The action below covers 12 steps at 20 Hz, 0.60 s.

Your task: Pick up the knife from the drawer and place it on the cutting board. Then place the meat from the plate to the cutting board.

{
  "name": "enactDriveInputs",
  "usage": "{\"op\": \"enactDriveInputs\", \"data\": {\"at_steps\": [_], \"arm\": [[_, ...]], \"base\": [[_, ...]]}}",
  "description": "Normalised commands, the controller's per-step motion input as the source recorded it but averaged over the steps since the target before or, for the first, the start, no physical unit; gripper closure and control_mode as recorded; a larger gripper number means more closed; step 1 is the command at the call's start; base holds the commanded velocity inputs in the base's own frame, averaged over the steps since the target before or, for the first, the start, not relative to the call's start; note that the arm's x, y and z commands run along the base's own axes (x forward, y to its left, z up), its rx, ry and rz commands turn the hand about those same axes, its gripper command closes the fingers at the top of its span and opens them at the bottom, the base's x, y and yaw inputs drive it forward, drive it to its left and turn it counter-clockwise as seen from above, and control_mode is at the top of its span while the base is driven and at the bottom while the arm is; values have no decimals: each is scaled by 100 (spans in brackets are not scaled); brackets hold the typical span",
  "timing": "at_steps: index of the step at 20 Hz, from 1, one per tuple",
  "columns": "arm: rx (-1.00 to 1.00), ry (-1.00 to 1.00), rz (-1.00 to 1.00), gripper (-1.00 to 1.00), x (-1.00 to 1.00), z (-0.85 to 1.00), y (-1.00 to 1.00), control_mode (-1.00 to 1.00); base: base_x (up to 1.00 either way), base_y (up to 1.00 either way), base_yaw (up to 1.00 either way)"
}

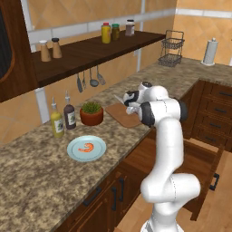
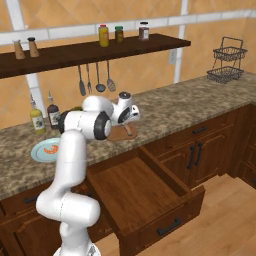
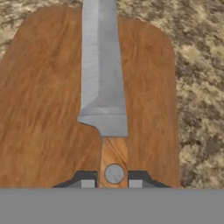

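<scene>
- Two jaws of the gripper pinch the knife by its wooden handle, bottom centre of the hand view.
- Stiff, light, slippery blade; the handle gives the surest hold.
- Blade runs up-frame over the cutting board on the worktop.

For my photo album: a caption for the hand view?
Gripper holding the knife by its handle over the cutting board.

A potted plant stands beside two bottles on the speckled counter. Utensils hang under the jar-lined shelf. A wire basket stands far along.
</scene>
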Motion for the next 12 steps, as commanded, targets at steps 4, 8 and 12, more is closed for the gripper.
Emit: {"op": "enactDriveInputs", "data": {"at_steps": [4, 8, 12], "arm": [[0, 0, -3, 100, 32, -26, 6, -100], [0, -1, -4, -100, 26, -7, 7, -100], [0, -2, -4, -100, 21, 0, 1, -100]], "base": [[0, 0, 0], [0, 0, 0], [0, 0, 0]]}}
